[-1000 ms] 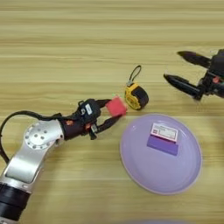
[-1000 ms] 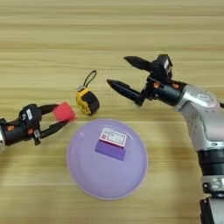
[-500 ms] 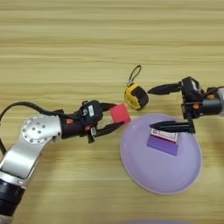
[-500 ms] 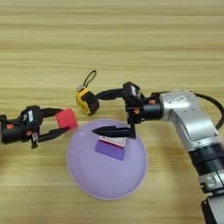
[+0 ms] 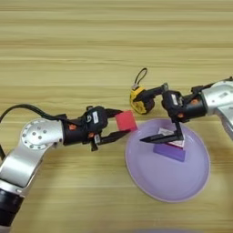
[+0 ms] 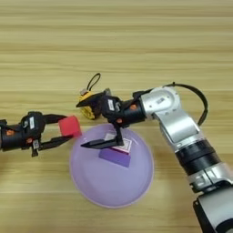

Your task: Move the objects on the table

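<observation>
Broad light-wood table (image 5: 91, 41) with horizontal plank grain filling the view. Left gripper (image 5: 123, 124) reaching in from the left, two black fingers closed on a small red cube (image 5: 125, 121), held just beside the left rim of a round lavender plate (image 5: 154, 182). On the plate, a flat purple rectangular block (image 5: 169, 152) with a small white card with red label (image 5: 172, 137) lying on its far edge. Right gripper (image 5: 154, 113) coming from the right, fingers spread wide: one above a small yellow tape measure with black loop (image 5: 141, 98) lying just beyond the plate's far rim, the other low over the plate beside the card, grasping nothing.
</observation>
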